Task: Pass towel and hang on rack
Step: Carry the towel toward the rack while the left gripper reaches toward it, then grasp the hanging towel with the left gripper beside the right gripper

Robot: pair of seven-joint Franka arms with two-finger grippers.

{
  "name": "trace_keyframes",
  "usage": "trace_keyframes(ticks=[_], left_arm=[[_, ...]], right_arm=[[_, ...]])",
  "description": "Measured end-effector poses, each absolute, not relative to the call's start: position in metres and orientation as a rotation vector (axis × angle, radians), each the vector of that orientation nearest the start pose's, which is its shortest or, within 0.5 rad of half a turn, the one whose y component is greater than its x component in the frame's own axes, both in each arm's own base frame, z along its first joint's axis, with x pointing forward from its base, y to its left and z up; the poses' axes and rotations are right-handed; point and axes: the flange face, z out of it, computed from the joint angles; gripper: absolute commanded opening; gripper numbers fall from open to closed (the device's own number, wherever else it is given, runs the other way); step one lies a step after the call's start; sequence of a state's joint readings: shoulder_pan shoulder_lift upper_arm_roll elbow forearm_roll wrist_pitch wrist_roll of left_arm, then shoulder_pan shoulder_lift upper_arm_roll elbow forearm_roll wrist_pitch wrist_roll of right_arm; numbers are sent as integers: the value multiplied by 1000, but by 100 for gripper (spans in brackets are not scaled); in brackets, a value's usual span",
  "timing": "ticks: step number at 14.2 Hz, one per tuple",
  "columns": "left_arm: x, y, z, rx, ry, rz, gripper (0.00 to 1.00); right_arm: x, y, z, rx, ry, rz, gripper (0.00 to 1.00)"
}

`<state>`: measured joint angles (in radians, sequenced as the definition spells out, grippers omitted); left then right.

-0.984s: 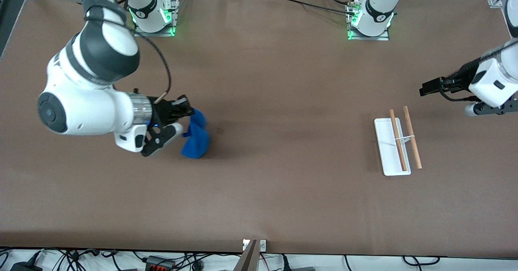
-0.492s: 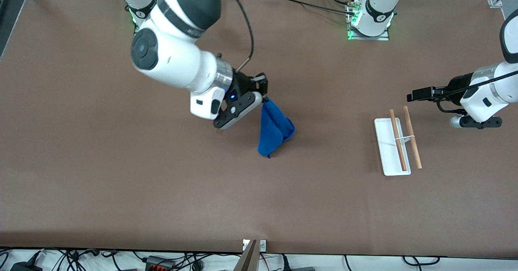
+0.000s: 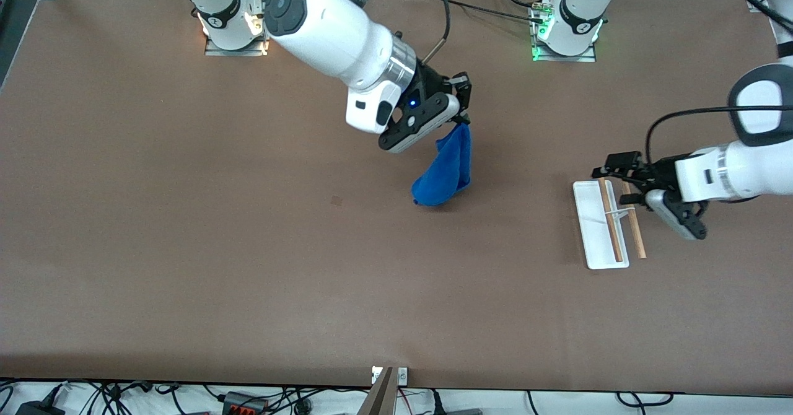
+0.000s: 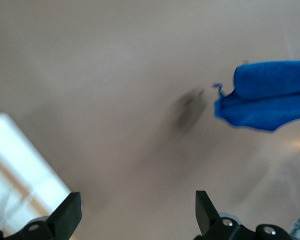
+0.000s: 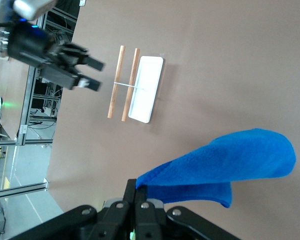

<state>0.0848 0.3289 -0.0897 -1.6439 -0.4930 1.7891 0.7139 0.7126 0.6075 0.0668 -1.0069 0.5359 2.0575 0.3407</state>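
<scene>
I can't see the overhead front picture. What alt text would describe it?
The right claw holds a blue towel by one corner above the middle of a brown table. The left claw hangs open over the small white rack with two wooden rods.

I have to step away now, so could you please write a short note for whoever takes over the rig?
Right gripper: shut on the towel, holding it by one corner above mid-table; it hangs folded.
Left gripper: open and empty, above the rack.
Rack: at the left arm's end of the table, both rods bare.
Done: towel picked up and carried to mid-table.
Left: hand the towel to the left gripper, then drape it over the rack's rods.
</scene>
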Motion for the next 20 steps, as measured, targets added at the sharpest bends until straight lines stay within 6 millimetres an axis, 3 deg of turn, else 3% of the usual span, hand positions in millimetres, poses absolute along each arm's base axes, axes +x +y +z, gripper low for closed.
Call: trace_keyframes(ticks=[4, 6, 13, 20], left_arm=[[627, -131, 379, 2423, -971, 161, 100], [615, -163, 368, 2409, -1025, 197, 100], [574, -188, 333, 2366, -1161, 265, 100], [541, -240, 325, 2289, -1311, 366, 100]], right_arm=[[530, 547, 567, -2398, -302, -91, 0], [529, 548, 572, -2390, -301, -94, 0], [528, 549, 573, -2388, -301, -92, 0], [527, 549, 573, -2387, -302, -92, 0]])
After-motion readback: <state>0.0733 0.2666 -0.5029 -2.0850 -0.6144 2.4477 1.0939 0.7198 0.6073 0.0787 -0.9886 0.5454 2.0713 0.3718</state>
